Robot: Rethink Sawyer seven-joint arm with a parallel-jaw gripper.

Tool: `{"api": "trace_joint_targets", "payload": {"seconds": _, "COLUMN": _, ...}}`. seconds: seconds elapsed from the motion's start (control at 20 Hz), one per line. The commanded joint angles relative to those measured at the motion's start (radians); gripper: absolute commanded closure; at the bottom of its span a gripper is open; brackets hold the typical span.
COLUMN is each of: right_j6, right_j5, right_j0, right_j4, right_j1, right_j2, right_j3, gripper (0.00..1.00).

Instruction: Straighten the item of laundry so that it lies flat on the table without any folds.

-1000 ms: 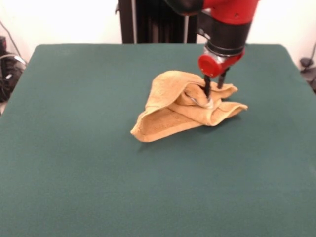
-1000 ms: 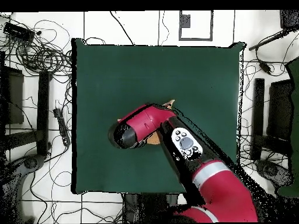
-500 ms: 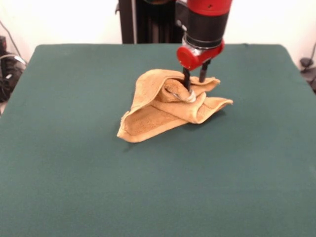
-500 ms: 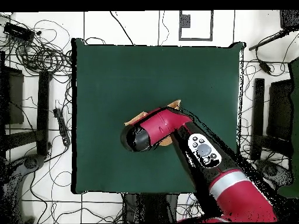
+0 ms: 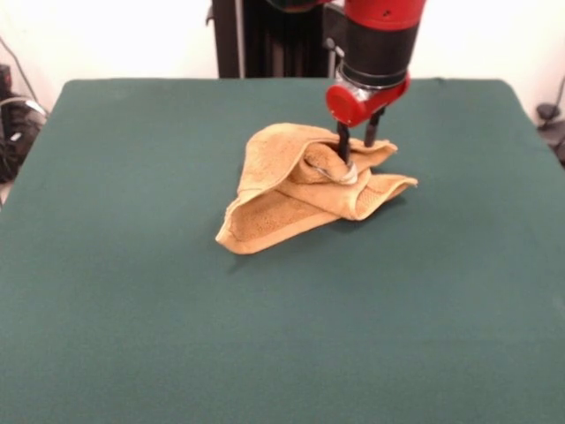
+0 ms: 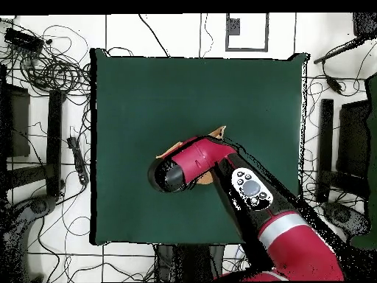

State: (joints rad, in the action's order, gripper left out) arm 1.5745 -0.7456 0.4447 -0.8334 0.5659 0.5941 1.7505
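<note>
1. The golden-orange terry-cloth towel point(image 5: 305, 185) lies crumpled in a folded heap a little beyond the middle of the large worktop covered in dark green felt-like cloth point(image 5: 132, 291), as the front view shows it.
2. One lobe of the towel spreads toward the front left, showing a woven flat band along its edge; a narrower flap points to the right.
3. The top of the heap is pulled up into a ridge.
4. The red and black arm comes down from above, ending in a red collar with two thin dark fingers point(image 5: 342, 146).
5. The pincer point(image 5: 356, 152) is almost fully open, its two fingers spread apart and pressed into the raised fold at the top right of the heap.
6. A small pale grey patch shows at the tip of the nearer finger.
7. From overhead, the arm covers most of the towel point(image 6: 215, 133); only orange corners peek out beside the red housing.
</note>
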Motion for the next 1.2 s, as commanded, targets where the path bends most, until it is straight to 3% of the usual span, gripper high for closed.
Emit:
{"api": "trace_joint_targets", "payload": {"seconds": 0.05, "right_j6": -0.244, "right_j5": -0.038, "right_j0": -0.034, "right_j4": -0.057, "right_j1": -0.042, "right_j2": 0.054, "right_j3": 0.03, "gripper": 0.0}}
{"api": "trace_joint_targets", "payload": {"seconds": 0.6, "right_j6": -0.244, "right_j5": -0.038, "right_j0": -0.035, "right_j4": -0.059, "right_j1": -0.039, "right_j2": 0.052, "right_j3": 0.031, "gripper": 0.0}}
{"api": "trace_joint_targets", "payload": {"seconds": 1.2, "right_j6": -0.23, "right_j5": -0.005, "right_j0": -0.056, "right_j4": -0.147, "right_j1": -0.116, "right_j2": 0.024, "right_j3": -0.02, "gripper": 0.0}}
